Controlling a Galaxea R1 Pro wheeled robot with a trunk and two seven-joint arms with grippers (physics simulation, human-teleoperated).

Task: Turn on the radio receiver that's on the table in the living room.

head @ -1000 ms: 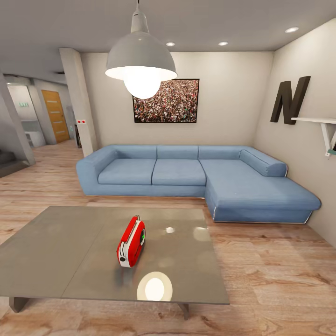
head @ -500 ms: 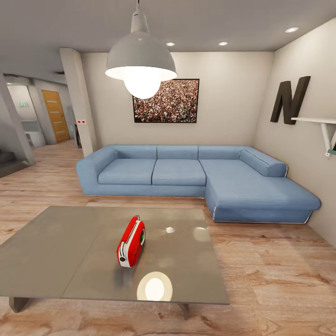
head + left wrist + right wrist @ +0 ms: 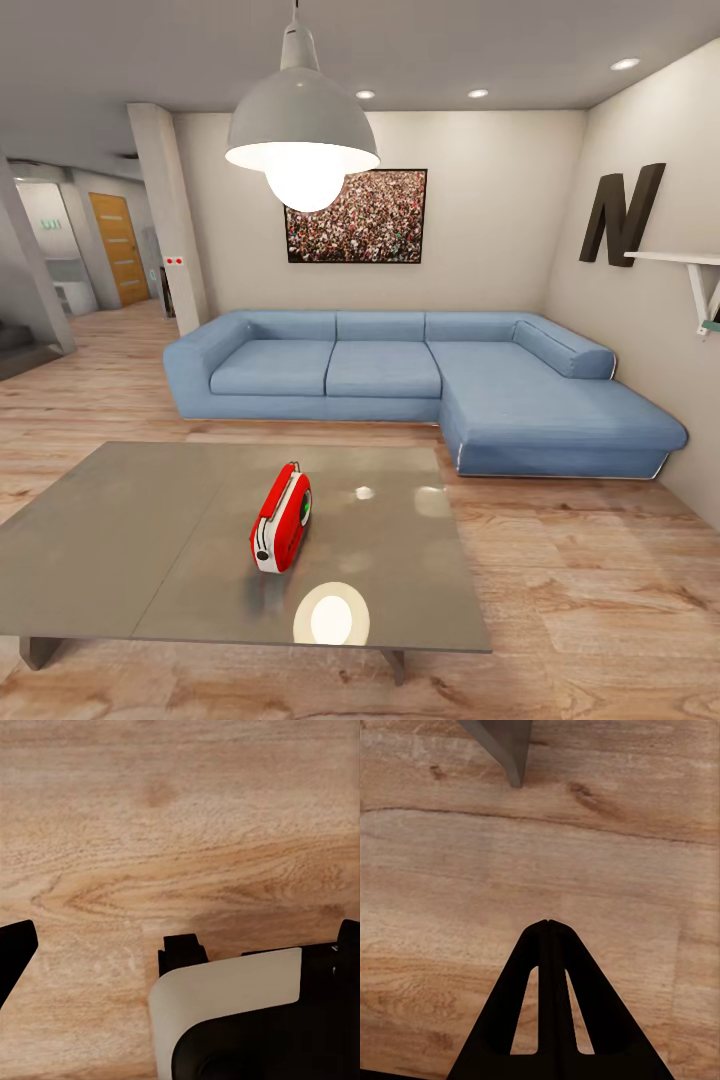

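The small red radio receiver (image 3: 281, 522), white at its sides with a green-centred dial, stands upright near the middle of the low glossy grey table (image 3: 130, 540) in the living room. In the left wrist view my left gripper (image 3: 184, 934) hangs over the wood floor with its dark fingers (image 3: 16, 949) far apart, open and empty. The right wrist view has my right gripper (image 3: 547, 924) above the floor, its two fingers pressed together into a point, shut on nothing. Both are well away from the radio.
Behind the table runs a blue L-shaped sofa (image 3: 400, 380). A white dome pendant lamp (image 3: 302, 140) hangs over the table. A dark letter N (image 3: 620, 213) and a white shelf (image 3: 690, 262) are on the right wall. A grey table leg (image 3: 506, 746) stands just ahead of my right gripper.
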